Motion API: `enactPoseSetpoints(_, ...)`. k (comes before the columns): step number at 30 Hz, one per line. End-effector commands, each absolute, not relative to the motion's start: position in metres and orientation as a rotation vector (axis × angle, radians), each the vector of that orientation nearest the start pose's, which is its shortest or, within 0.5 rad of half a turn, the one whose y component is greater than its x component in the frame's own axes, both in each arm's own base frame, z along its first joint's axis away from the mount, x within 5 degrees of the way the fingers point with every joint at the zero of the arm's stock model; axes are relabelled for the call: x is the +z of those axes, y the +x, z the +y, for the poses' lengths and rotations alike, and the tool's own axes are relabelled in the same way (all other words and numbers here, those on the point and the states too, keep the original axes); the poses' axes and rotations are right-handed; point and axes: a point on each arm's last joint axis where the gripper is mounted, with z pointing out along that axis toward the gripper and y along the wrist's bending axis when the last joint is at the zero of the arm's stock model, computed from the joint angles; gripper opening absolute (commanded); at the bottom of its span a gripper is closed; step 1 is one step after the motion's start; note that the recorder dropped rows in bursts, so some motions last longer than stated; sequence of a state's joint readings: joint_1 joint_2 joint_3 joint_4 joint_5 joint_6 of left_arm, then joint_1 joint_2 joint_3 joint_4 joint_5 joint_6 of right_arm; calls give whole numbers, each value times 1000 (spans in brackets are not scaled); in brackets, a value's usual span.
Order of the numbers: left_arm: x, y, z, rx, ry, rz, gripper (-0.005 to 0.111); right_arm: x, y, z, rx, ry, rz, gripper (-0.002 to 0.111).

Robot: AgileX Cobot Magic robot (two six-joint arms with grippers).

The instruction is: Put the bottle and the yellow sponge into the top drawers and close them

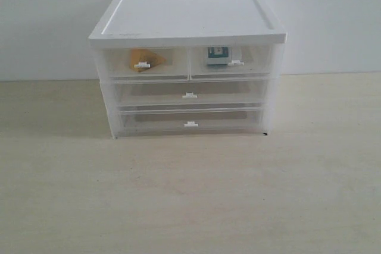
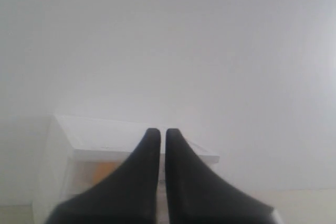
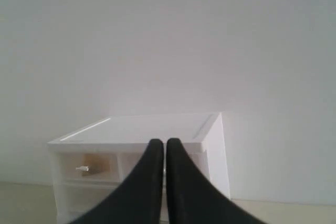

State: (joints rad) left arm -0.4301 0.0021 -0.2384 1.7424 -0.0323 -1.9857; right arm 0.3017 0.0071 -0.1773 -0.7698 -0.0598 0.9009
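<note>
Wall (image 1: 47,22): plain and pale, it filled the far side of the scene behind everything.
Table (image 1: 190,194): a light wood-look top; its near part lay bare in front of the cabinet.
Cabinet (image 1: 187,19): a white plastic unit with a flat lid, it stood on the far middle of the table, its front facing the near side.
Wide drawers (image 1: 149,93): two clear full-width drawers, one above the other, took up the lower part of the cabinet; both were pushed in.
Top drawers (image 1: 116,62): two clear half-width drawers sat side by side under the lid, both pushed in with their fronts level.
Left gripper (image 2: 163,132): its two dark fingers were pressed together with only a thin slit between them; it held nothing and hung clear of the cabinet.
Right gripper (image 3: 164,142): its fingers were likewise closed tight, gripping nothing, apart from the cabinet.
Sponge (image 1: 152,57): the orange-yellow wedge lay inside the left top drawer, just behind its handle.
Bottle (image 1: 216,56): white with a teal label, it lay inside the right top drawer, towards that drawer's left end.
Handles (image 1: 189,95): small white tabs, one at the middle of each drawer front.
</note>
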Motion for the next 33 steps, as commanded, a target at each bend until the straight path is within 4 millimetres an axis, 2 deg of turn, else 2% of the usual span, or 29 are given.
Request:
enactPoseSetpoints(1, 290, 30, -19, -615, 167, 1272, 4, 275, 38, 15, 400, -136, 1272, 0)
enactPoseSetpoints(14, 290, 30, -19, -623, 161, 1273, 4, 275, 38, 15, 400, -136, 1272, 0)
enactPoseSetpoints(18, 291, 30, -18, -786, 23, 1281, 4, 275, 38, 15, 400, -136, 1272, 0)
enactPoseSetpoints(26, 293, 30, -16, -663, 82, 1245, 4, 275, 38, 15, 402, -135, 1272, 0)
enactPoseSetpoints(33, 286, 33, -16, -437, 235, 1285, 4, 275, 38, 15, 402, -135, 1272, 0)
